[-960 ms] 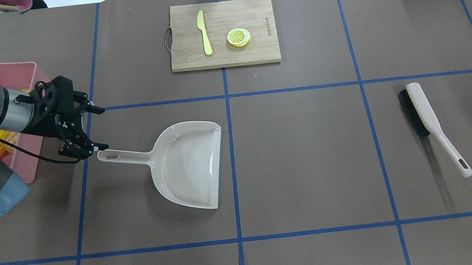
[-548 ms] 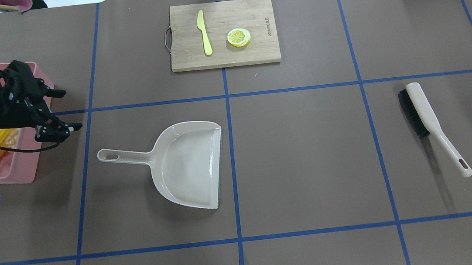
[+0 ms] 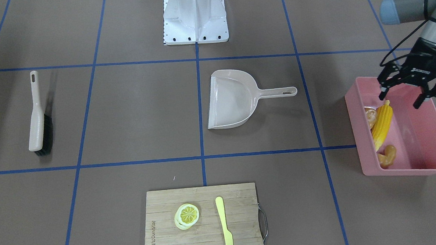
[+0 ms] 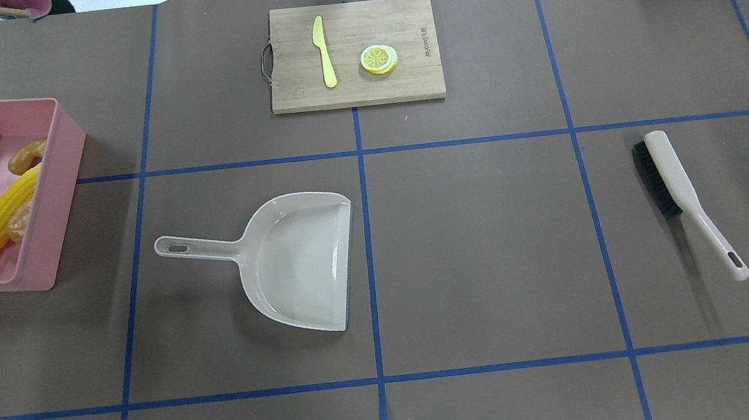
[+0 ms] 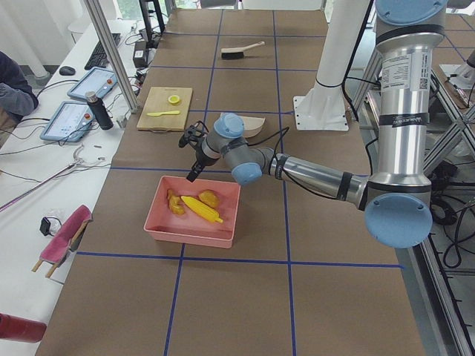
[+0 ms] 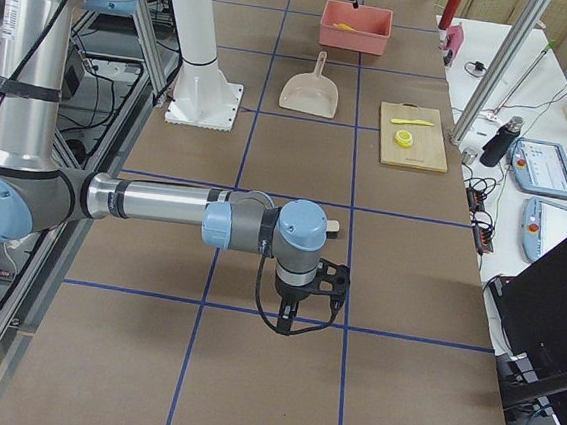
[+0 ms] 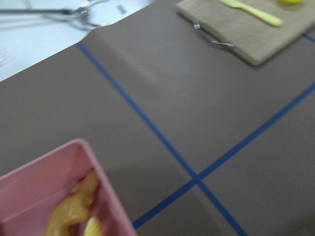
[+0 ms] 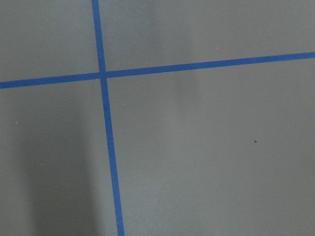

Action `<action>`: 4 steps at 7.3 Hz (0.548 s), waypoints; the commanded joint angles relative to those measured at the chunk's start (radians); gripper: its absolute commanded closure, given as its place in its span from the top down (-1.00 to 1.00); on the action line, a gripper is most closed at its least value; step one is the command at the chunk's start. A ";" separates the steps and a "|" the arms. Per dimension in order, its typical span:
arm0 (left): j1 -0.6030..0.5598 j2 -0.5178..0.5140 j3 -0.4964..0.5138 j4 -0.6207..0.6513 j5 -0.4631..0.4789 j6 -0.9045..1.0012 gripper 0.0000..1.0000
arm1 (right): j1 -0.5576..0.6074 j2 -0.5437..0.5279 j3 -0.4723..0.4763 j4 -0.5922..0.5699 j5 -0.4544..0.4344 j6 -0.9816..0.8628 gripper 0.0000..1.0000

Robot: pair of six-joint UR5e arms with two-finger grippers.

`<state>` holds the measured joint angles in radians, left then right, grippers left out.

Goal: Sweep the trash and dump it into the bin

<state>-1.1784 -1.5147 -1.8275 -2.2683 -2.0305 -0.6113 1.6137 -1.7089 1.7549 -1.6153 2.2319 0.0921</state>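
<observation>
Inside the bin [image 3: 404,170], corn cob [image 3: 382,126], potato [image 3: 368,117] and ginger root [image 3: 387,155] lie dumped, job seemingly done; left tool [image 3: 402,98] hangs above it, splayed and empty; right tool [image 6: 308,293], open and empty

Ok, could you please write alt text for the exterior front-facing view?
A pink bin at the image's right holds a corn cob, a potato and a ginger root, with the left end effector open above it. An empty dustpan lies mid-table, a brush at the left, a cutting board with lemon slice and knife nearest.
</observation>
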 commanded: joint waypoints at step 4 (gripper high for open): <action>-0.306 0.122 0.042 0.227 -0.340 -0.044 0.99 | 0.000 -0.001 -0.006 0.002 0.081 -0.012 1.00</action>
<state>-1.4294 -1.4253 -1.8119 -2.0515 -2.2621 -0.6567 1.6137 -1.7102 1.7491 -1.6143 2.3003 0.0821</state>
